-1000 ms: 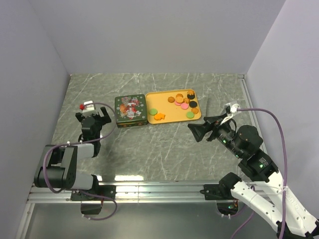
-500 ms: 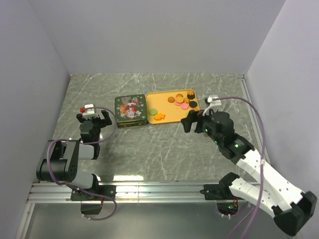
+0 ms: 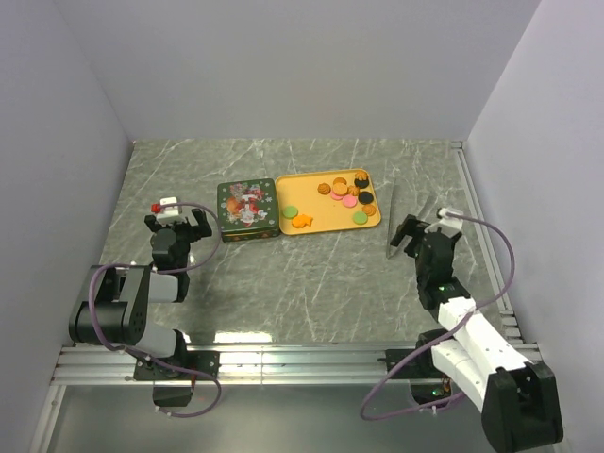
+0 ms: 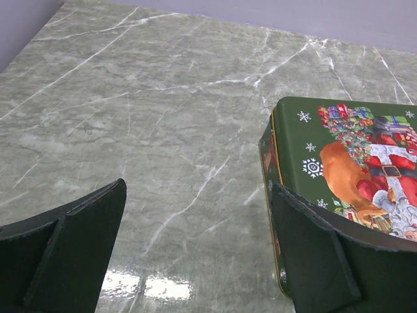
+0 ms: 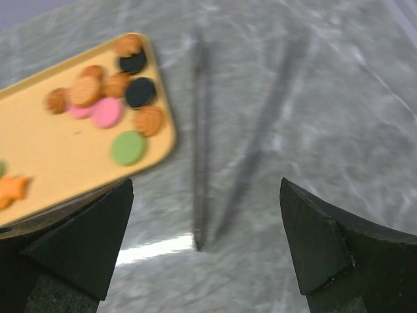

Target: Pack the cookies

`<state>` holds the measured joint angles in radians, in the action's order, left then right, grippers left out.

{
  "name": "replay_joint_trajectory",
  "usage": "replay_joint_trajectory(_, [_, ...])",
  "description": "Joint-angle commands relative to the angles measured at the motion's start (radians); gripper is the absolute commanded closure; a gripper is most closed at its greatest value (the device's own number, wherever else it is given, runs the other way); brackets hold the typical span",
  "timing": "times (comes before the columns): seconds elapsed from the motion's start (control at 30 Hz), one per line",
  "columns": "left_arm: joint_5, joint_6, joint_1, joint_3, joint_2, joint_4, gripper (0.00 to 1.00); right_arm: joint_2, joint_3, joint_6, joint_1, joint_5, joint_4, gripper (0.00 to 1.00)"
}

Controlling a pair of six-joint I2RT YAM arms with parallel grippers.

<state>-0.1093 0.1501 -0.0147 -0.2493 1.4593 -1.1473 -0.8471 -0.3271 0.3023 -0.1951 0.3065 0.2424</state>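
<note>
The cookies [image 3: 341,193] lie on a yellow tray [image 3: 321,223] at the back middle: orange, pink, green and dark rounds and an orange fish shape. In the right wrist view the cookies [image 5: 107,98] show at the upper left on the tray [image 5: 58,153]. A green Christmas tin [image 3: 247,209] with its lid on stands left of the tray. My right gripper [image 3: 422,236] is open and empty, right of the tray, over grey tweezers [image 3: 391,226]. The tweezers [image 5: 202,150] lie below my open jaws [image 5: 202,254]. My left gripper [image 3: 176,224] is open and empty, left of the tin [image 4: 339,143].
The tweezers form a V with the tip pointing toward me. Grey walls close in the marble table [image 3: 283,274] on the left, back and right. A metal rail [image 3: 283,359] runs along the near edge.
My right arm has swung back from beside the tray to the right and now sits low over the tweezers. The left arm has barely moved.
</note>
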Motion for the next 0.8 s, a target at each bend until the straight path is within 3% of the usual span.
replay_joint_trajectory(0.0, [0.011, -0.012, -0.001, 0.001, 0.001, -0.063, 0.01, 0.013, 0.049, 0.008, 0.072, 0.072, 0.248, 0.00])
replay_joint_trajectory(0.17, [-0.001, -0.015, -0.007, 0.004, -0.001, -0.068, 0.00, -0.067, 0.132, -0.068, 0.153, 0.091, 0.446, 0.00])
replay_joint_trajectory(0.27, [-0.001, -0.015, -0.007, 0.004, -0.001, -0.068, 0.01, -0.130, 0.174, -0.077, 0.184, 0.028, 0.596, 0.00])
replay_joint_trajectory(0.37, [-0.009, -0.017, -0.010, 0.004, -0.001, -0.069, 0.00, -0.211, 0.109, -0.101, 0.221, -0.065, 0.578, 0.00])
replay_joint_trajectory(0.53, [-0.013, -0.017, -0.013, 0.002, -0.001, -0.069, 0.01, -0.365, 0.085, -0.116, 0.230, -0.154, 0.751, 0.00])
replay_joint_trajectory(0.6, [-0.013, -0.017, -0.013, 0.004, -0.001, -0.071, 0.00, -0.374, 0.059, -0.141, 0.232, -0.207, 0.706, 0.00])
replay_joint_trajectory(0.63, [-0.013, -0.017, -0.013, 0.004, -0.001, -0.069, 0.01, -0.403, 0.051, -0.179, 0.229, -0.296, 0.725, 0.00])
replay_joint_trajectory(0.77, [-0.016, -0.018, -0.014, 0.004, 0.001, -0.071, 0.00, -0.463, 0.124, -0.226, 0.204, -0.351, 0.921, 0.00])
